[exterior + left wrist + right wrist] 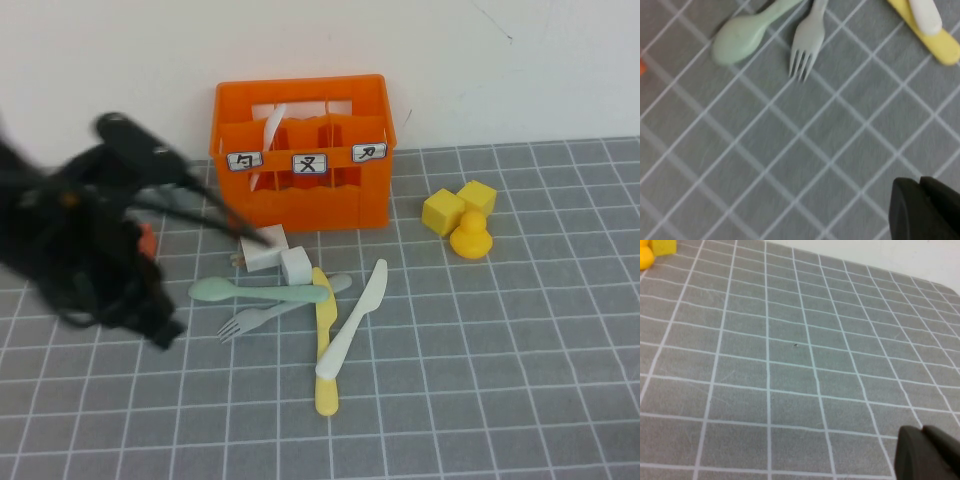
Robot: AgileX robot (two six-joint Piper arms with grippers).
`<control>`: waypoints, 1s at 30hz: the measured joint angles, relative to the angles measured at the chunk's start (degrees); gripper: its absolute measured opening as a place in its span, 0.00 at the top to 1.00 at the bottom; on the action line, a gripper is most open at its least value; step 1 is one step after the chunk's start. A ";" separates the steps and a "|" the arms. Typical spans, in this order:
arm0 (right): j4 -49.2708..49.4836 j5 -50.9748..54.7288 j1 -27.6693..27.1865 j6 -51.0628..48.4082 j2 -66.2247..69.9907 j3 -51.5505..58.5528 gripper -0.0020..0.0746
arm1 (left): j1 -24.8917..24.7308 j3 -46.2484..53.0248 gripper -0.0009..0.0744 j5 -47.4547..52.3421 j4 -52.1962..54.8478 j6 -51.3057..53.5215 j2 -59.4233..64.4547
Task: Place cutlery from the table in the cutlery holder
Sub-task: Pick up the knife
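1. Grey gridded desk (520, 400) meets a plain white wall, and your orange cutlery holder (300, 205) stands against that wall with one white utensil (268, 140) already upright in its left compartment.
2. Your remaining cutlery lies in a loose heap just in front of the holder: the white knife (352, 318) rests across the yellow knife (324, 345), while the mint-green spoon (255, 291) and the grey fork (270, 315) cross beside them. Lift one and you may drag its neighbour along.
3. Two white cubes (272, 258) touch the top of the heap (they are not cutlery); a low approach could knock them into the holder or scatter the handles.
4. Your left tool (925, 210) hovers left of the heap, blurred; its fingers are shut on nothing. A rushed descent risks pinning the fork tines flat.
5. Your right tool (930, 452) sits over bare desk, away from the heap, near the yellow blocks (458, 205) and duck (470, 236); its fingers are shut on nothing too.
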 joint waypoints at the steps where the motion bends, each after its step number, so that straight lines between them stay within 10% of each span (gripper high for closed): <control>1: 0.00 0.00 0.00 0.00 0.00 0.00 0.98 | -1.52 -1.88 0.98 0.37 0.86 -1.47 2.77; 12: 0.00 0.00 0.00 0.00 0.00 0.00 0.98 | -13.44 -22.69 0.49 4.37 4.97 -8.09 28.39; 30: 0.09 0.00 0.00 0.00 0.00 0.00 0.98 | -17.64 -38.31 0.46 3.28 6.59 -14.08 49.43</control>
